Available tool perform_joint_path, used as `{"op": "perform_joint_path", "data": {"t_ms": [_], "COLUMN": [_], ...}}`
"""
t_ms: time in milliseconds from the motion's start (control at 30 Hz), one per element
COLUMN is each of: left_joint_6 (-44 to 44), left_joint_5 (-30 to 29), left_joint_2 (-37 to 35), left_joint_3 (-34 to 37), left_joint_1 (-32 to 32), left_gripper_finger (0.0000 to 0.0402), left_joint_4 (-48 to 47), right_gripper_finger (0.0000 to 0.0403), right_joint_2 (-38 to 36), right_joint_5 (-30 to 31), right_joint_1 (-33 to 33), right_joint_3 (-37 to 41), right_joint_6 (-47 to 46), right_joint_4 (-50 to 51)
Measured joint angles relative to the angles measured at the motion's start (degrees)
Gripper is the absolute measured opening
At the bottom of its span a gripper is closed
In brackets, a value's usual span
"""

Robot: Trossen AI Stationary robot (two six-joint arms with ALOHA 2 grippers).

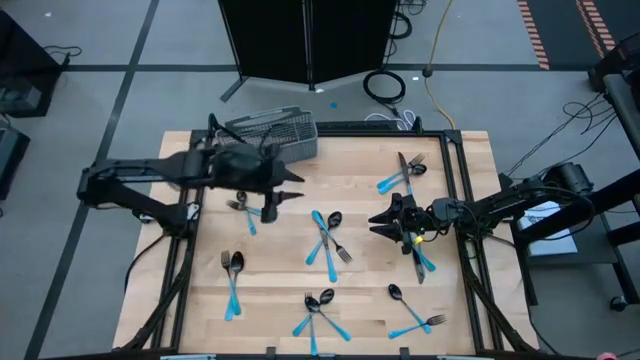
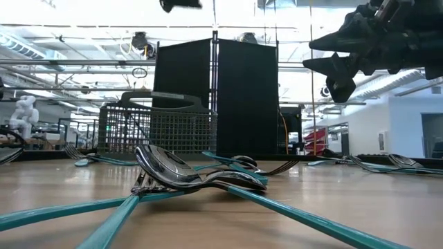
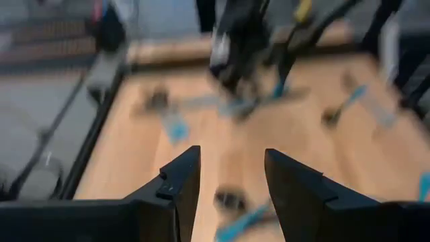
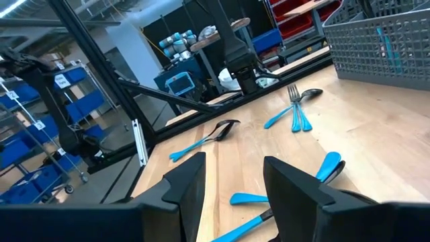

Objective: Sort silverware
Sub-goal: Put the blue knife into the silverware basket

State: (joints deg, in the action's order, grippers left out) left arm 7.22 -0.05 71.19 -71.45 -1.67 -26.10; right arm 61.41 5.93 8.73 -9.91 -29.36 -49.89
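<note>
Blue-handled silverware lies in small crossed piles on the wooden table: one at the centre (image 1: 327, 240), one at the far right (image 1: 402, 172), one left of centre (image 1: 245, 210) and several along the near edge (image 1: 318, 310). The grey mesh basket (image 1: 272, 135) stands at the far edge, with a blue handle (image 4: 386, 47) showing through its wall. My left gripper (image 1: 297, 187) hangs open above the table, just in front of the basket, with nothing between its fingers (image 3: 181, 175). My right gripper (image 1: 375, 224) is open and empty at the right, pointing level toward the centre pile.
A black metal frame (image 1: 462, 200) runs along the table's edges. More silverware (image 1: 420, 255) lies under my right wrist. A dark cabinet (image 2: 218, 97) stands behind the basket. Bare wood (image 1: 350, 195) shows between the two grippers.
</note>
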Motion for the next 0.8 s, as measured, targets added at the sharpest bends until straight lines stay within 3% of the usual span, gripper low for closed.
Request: {"op": "perform_joint_path", "data": {"t_ms": [233, 467, 633, 800], "left_joint_6": [-2.43, -2.34, 1.23, 4.12], "left_joint_5": [-0.32, -10.81, -13.92, -9.42], "left_joint_2": [-1.8, -1.76, -1.12, 2.06], "left_joint_3": [15.01, 34.68, 44.7, 47.5], "left_joint_1": [10.21, 17.73, 17.93, 16.14], "left_gripper_finger": [0.016, 0.016, 0.016, 0.016], "left_joint_4": [25.74, 57.61, 76.58, 83.29], "right_gripper_finger": [0.0144, 0.0144, 0.0144, 0.0144], "right_joint_2": [0.0, 0.02, 0.04, 0.03], "right_joint_5": [0.02, 0.15, 0.94, 7.03], "right_joint_1": [0.0, 0.38, 0.37, 0.37], "right_joint_3": [0.01, 0.02, 0.02, 0.02], "right_joint_6": [-0.03, -3.99, -4.06, -4.5], "right_joint_4": [0.2, 5.16, 6.52, 6.42]}}
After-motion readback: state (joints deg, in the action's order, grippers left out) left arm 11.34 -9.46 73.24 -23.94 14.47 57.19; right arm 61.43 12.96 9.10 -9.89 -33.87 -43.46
